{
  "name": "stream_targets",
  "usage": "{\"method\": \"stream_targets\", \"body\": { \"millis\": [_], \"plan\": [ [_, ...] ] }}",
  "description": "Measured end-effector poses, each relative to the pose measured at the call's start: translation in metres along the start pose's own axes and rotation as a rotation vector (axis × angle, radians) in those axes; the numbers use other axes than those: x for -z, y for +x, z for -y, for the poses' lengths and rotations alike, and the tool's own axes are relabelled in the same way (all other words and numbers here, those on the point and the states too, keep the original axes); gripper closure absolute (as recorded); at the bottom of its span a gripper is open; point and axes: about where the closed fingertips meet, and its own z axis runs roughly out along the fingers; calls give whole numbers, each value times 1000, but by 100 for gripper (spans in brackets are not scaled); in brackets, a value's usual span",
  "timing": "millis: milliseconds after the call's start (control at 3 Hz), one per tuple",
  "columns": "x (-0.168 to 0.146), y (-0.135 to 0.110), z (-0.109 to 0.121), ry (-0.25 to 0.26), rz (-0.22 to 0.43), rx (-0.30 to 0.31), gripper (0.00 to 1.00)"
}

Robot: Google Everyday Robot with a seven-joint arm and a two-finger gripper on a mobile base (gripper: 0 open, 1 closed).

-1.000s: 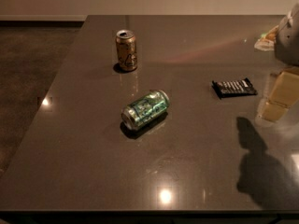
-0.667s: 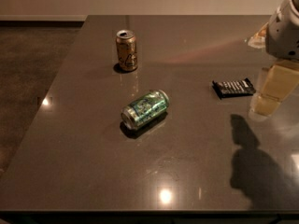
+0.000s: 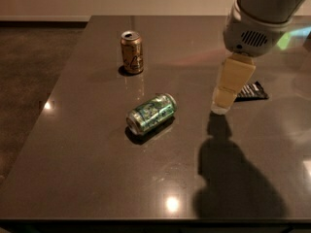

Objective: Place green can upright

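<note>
The green can (image 3: pixel 151 113) lies on its side near the middle of the dark table (image 3: pixel 87 178), its silver end facing front left. My gripper (image 3: pixel 221 106) hangs from the white arm at the upper right, above the table and to the right of the green can, apart from it. It holds nothing that I can see.
A gold-brown can (image 3: pixel 132 51) stands upright at the back, behind the green can. A flat black packet (image 3: pixel 253 91) lies at the right, partly behind the gripper. The table's left edge runs diagonally beside dark carpet.
The arm has moved left and further into view, toward the green can. Both cans and the packet have not moved.
</note>
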Motion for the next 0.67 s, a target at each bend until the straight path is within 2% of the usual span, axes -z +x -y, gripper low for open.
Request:
{"method": "stream_targets", "body": {
  "millis": [333, 667],
  "plan": [
    [-15, -21, 6, -5, -36, -126, 0],
    [-27, -38, 10, -35, -37, -260, 0]
  ]
}}
